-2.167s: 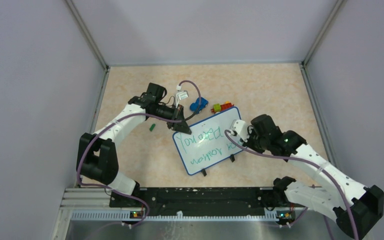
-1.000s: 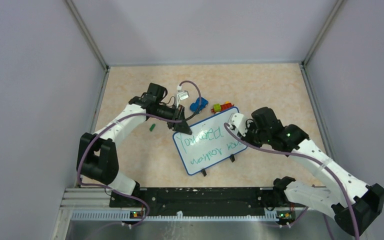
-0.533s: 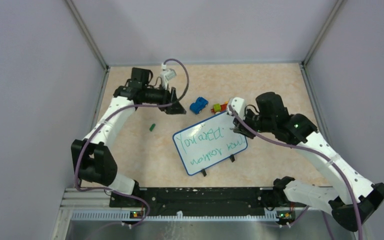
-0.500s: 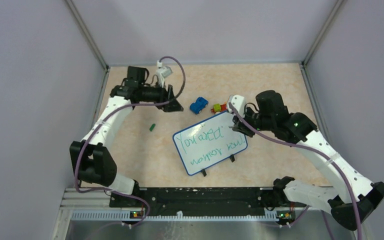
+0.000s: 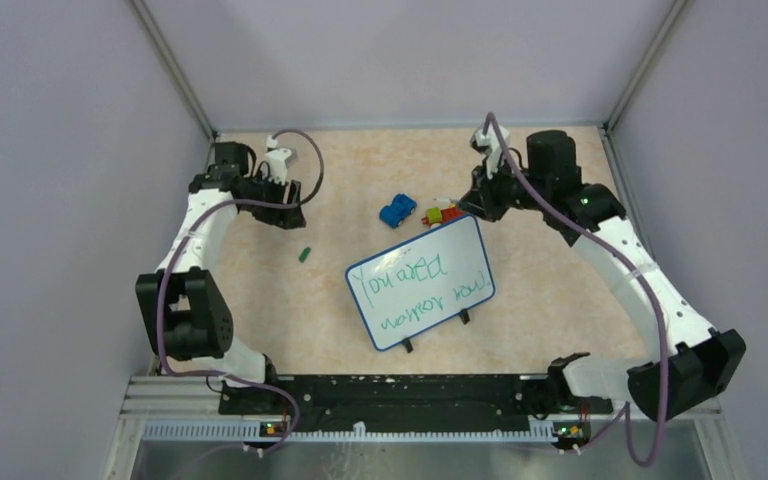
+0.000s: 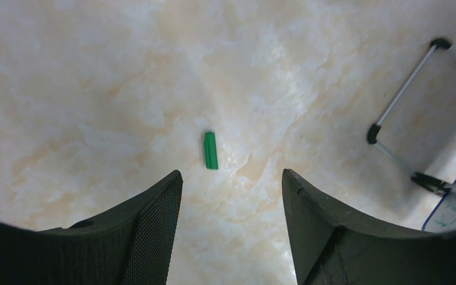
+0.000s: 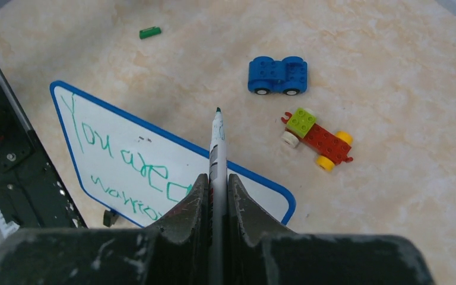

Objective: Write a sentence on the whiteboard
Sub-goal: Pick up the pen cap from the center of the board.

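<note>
- Whiteboard (image 5: 420, 293) stands tilted on the table between the two arms, with two toy cars (image 5: 397, 210) just past its far edge.
- It looks stiff, thin and light, so a push would probably make it slide on the smooth tabletop. The glossy face would likely be slippery to grip.
- The blue rim at a corner clear of the writing looks the best place to hold it, since fresh ink may smear.
- Its long axis runs left to right, with the right end swung a little farther away. The black feet sit on the near edge.
- The sentence (image 5: 405, 273) runs in two green lines along that axis and reads upright from the arms' side.
- The right gripper (image 7: 217, 181) is clamped on a marker (image 7: 217, 148) with its tip bare, raised clear of the board.
- The left gripper (image 6: 231, 175) is spread wide and holds nothing, above a green cap (image 6: 211, 150) well to the left.
</note>
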Action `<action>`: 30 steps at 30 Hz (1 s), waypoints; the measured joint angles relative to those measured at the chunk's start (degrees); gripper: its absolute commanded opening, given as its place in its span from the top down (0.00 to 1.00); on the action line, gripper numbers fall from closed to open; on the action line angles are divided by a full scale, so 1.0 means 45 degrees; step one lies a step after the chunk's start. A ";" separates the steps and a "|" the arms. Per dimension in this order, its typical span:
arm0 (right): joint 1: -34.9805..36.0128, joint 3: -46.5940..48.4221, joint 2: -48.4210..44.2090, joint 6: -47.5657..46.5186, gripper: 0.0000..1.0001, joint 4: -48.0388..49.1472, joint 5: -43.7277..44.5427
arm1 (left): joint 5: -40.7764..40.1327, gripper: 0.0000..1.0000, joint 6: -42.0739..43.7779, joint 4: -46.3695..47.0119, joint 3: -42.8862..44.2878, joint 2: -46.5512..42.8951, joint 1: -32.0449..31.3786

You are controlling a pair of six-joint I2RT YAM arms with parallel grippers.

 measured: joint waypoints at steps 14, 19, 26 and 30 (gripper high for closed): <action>-0.1919 0.0287 0.1122 0.1987 1.00 0.2030 -0.2069 | -0.1447 0.38 0.1132 -0.0180 -0.1559 0.1807 -0.0015; -0.1991 0.0117 0.1268 0.2093 1.00 0.2234 -0.2254 | -0.1462 0.39 0.1137 0.0228 -0.1802 0.2244 -0.0010; -0.1996 0.0010 0.1331 0.2108 1.00 0.2307 -0.2404 | -0.1443 0.42 0.1146 0.0602 -0.2093 0.2385 -0.0063; -0.2011 0.0010 0.1331 0.2108 1.00 0.2312 -0.2414 | -0.1462 0.43 0.1146 0.0855 -0.2327 0.2521 -0.0160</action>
